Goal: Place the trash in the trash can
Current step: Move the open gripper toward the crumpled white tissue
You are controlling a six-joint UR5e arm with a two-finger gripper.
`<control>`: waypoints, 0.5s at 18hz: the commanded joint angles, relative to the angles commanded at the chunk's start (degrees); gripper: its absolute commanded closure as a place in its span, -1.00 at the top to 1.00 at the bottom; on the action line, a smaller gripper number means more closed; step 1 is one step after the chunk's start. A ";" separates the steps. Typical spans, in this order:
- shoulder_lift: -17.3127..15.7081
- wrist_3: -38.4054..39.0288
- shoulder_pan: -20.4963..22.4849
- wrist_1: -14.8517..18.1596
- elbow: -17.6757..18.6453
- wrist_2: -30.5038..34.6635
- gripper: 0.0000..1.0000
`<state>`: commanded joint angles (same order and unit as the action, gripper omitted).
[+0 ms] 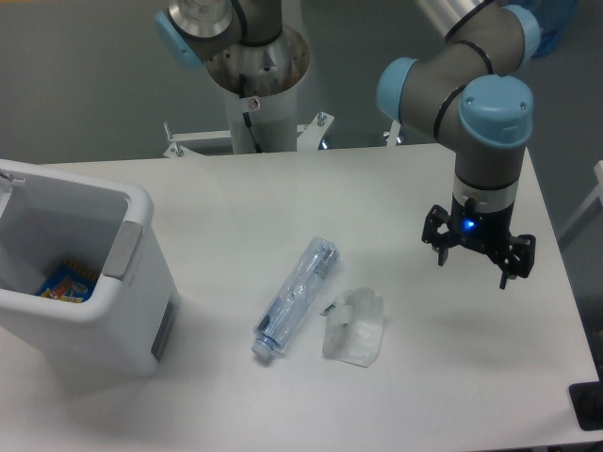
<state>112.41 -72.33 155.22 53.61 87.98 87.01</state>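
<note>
A long crushed clear bottle (298,295) with a bluish tint lies on the white table, its cap end toward the front left. A smaller crumpled clear wrapper (355,326) with a green speck lies just right of it. The large white trash can (85,273) stands at the left, open at the top. My gripper (478,266) hangs above the table to the right of both items, apart from them. Its fingers are spread and hold nothing.
A colourful packet (66,282) lies inside the trash can. The robot base (254,85) stands at the back of the table. The table's right edge (565,282) is close to the gripper. A dark object (589,405) sits at the lower right corner.
</note>
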 joint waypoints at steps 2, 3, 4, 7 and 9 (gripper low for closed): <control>-0.09 0.09 -0.52 0.17 0.09 0.09 1.00; -0.17 0.18 -1.22 0.26 0.09 0.00 1.00; -0.35 0.44 -1.49 0.18 0.70 -0.09 1.00; -1.40 2.89 -1.67 -0.17 3.07 -0.53 1.00; -1.67 6.57 -1.93 -0.18 3.60 -1.23 1.00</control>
<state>110.74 -65.77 153.28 53.44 91.58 85.79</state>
